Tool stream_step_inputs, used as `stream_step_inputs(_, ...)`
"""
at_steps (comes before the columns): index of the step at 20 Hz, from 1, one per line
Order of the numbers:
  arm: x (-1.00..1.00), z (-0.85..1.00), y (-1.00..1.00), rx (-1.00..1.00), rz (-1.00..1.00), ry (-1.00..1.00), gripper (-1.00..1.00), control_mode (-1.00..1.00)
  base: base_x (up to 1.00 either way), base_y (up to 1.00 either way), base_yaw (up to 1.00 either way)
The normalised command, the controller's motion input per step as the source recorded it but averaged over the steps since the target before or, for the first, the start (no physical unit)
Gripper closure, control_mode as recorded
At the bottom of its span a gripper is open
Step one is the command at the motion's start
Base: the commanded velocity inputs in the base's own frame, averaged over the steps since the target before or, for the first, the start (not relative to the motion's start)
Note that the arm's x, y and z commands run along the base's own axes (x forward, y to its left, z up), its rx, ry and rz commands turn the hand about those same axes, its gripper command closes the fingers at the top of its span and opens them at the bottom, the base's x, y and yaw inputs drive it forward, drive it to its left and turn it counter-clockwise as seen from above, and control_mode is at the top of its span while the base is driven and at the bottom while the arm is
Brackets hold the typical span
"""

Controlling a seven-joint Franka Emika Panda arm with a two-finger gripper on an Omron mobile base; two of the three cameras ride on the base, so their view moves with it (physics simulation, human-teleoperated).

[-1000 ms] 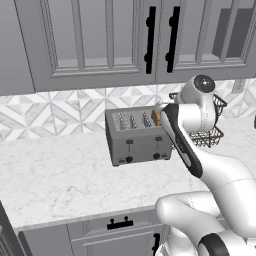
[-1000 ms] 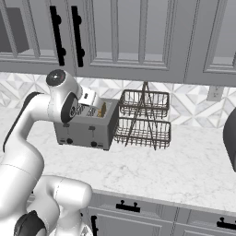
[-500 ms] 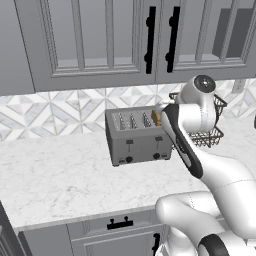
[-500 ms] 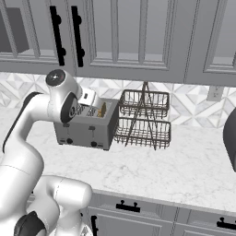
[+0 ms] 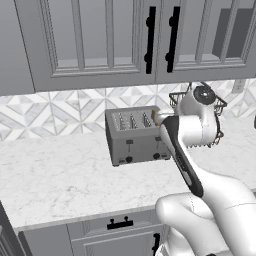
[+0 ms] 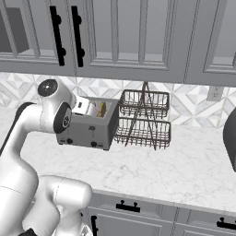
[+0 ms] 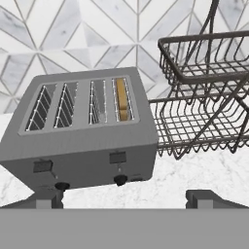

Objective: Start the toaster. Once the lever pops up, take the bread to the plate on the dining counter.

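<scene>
My own arm (image 5: pixel 200 130) covers the right end of the toaster (image 5: pixel 136 136) from the left base camera, and from the right base camera my arm's upper joint blocks the toaster's left front corner, so I get its full face through the hand camera alone. There the toaster (image 7: pixel 80 131) sits tilted in the frame, four slots up top, with the bread (image 7: pixel 122 99) standing down in the slot nearest the wire rack (image 7: pixel 204 97); only the slice's tan top edge shows, the rest sunk inside. Two levers and two black knobs mark the front, the left knob close above my left fingertip (image 7: pixel 46 199). My jaws (image 7: pixel 124 200) stand wide apart and hold nothing, short of the toaster's front. The two-tier rack is cut off at the right and top of the hand camera; in the right base camera it stands just beside the toaster on its right. A dark rounded shape (image 6: pixel 230 138) at the right edge of that view is cropped and I cannot tell what it is. The tabletop (image 5: pixel 60 175) is white marble with faint grey veining, backed by a grey-and-white geometric tile wall (image 5: pixel 50 112), grey cabinets (image 5: pixel 100 40) with black handles above and grey drawers below.
</scene>
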Motion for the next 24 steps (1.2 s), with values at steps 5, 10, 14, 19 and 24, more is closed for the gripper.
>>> stream_step_inputs(5,0.34,-0.19,0.0,0.0,0.0,0.0,-1.0,-1.0,0.0,0.0,0.0)
stream_step_inputs(10,0.56,-0.15,0.0,0.0,0.0,0.01,-1.0,-1.0,0.0,0.0,0.0)
stream_step_inputs(14,0.55,-0.24,0.0,0.0,0.0,0.07,-1.0,-1.0,0.0,0.0,0.0)
stream_step_inputs(19,0.32,-0.32,0.0,0.0,0.0,0.08,-1.0,-1.0,0.0,0.0,0.0)
stream_step_inputs(24,0.29,-0.27,-0.03,0.0,0.0,0.02,-1.0,-1.0,0.0,0.0,0.0)
